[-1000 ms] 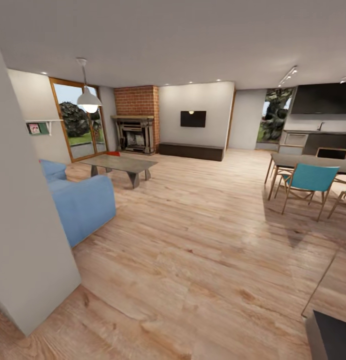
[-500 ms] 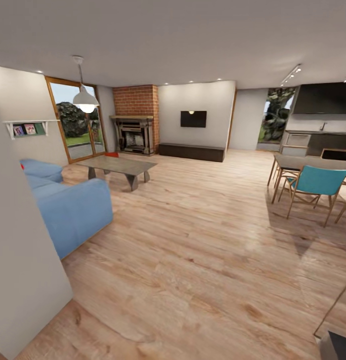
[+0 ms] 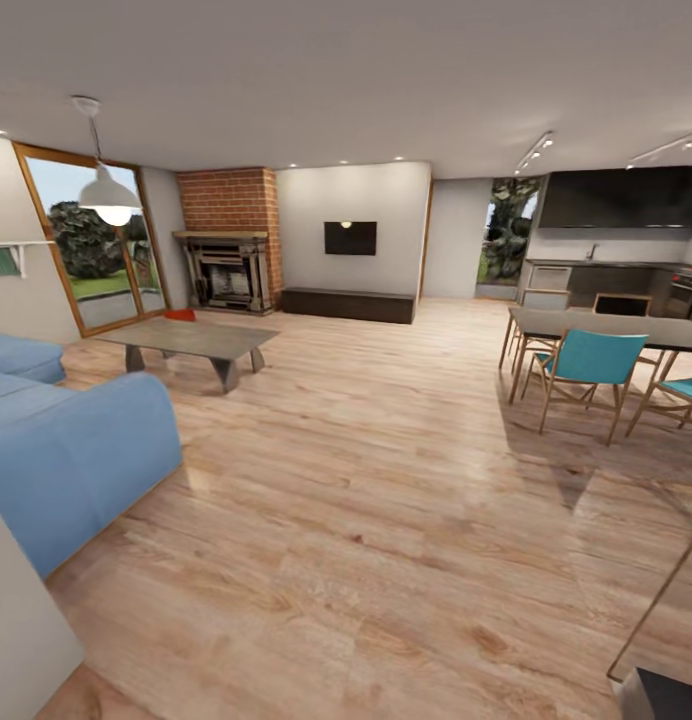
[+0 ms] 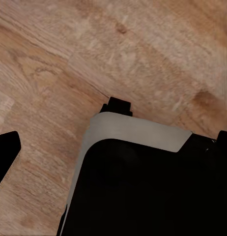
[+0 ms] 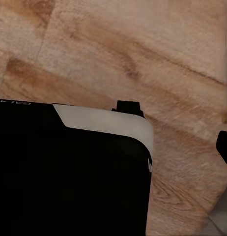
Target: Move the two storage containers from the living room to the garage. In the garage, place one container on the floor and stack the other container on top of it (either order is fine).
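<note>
I am in the living room, on a light wood plank floor (image 3: 386, 460). A small red-orange shape, one storage container (image 3: 180, 314), shows on the floor beyond the coffee table (image 3: 191, 340), near the brick fireplace (image 3: 226, 265); the table hides most of it. In the left wrist view my left gripper (image 4: 113, 152) is open, its dark fingertips (image 4: 5, 157) at the picture's edges, over my black base and the planks. In the right wrist view my right gripper (image 5: 113, 147) also looks open, one fingertip (image 5: 224, 147) showing at the edge. Both hold nothing.
A blue sofa (image 3: 76, 450) stands close at the left, with a grey wall corner (image 3: 16, 620) nearest me. A dining table (image 3: 606, 328) with teal chairs (image 3: 586, 360) is at the right. A wide strip of floor runs between them toward the far wall.
The head camera has moved forward and turned, so the near wall corner has slid almost out at the left and the sofa looks closer. Nothing in the room has moved.
</note>
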Available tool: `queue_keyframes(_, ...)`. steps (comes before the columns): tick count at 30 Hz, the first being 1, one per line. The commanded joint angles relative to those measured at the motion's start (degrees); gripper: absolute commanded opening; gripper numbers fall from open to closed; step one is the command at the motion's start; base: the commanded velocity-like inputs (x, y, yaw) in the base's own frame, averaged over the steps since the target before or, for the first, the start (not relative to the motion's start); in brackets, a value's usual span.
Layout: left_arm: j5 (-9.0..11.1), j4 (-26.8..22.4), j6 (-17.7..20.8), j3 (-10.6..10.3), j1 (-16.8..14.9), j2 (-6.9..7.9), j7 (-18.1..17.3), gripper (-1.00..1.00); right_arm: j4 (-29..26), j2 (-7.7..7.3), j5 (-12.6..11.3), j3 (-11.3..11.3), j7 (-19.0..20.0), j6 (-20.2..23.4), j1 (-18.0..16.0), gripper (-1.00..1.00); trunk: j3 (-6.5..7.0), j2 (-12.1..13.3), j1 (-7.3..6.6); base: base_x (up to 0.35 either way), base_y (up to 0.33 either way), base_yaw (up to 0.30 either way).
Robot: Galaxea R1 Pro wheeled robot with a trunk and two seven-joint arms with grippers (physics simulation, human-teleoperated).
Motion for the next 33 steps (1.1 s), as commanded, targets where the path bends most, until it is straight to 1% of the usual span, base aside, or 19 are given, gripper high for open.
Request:
queue_keyframes(1,0.42,-0.06,0.04,-0.38,-0.01,0.0,0.17,1.0,0.17,-0.01,-0.16,0.41,0.16,-0.33,-0.08,1.0,-0.06,-0.03,0.03,0.324,0.0,-0.136)
queue_keyframes(14,0.49,-0.06,0.04,-0.38,-0.01,0.0,0.17,1.0,0.17,-0.01,-0.08,0.45,0.05,-0.43,-0.08,1.0,-0.06,-0.03,0.03,0.325,0.0,-0.021)
queue_keyframes(20,0.4,-0.1,2.02,-0.38,-0.01,0.0,0.17,1.0,0.17,-0.04,-0.1,0.47,0.0,-0.43,-0.08,1.0,-0.06,-0.03,0.03,0.325,0.0,0.0)
queue_keyframes(33,0.42,-0.07,2.46,-0.38,-0.01,0.0,0.17,1.0,0.17,-0.09,-0.1,0.47,0.0,-0.48,-0.08,1.0,-0.06,-0.03,0.03,0.325,0.0,0.0)
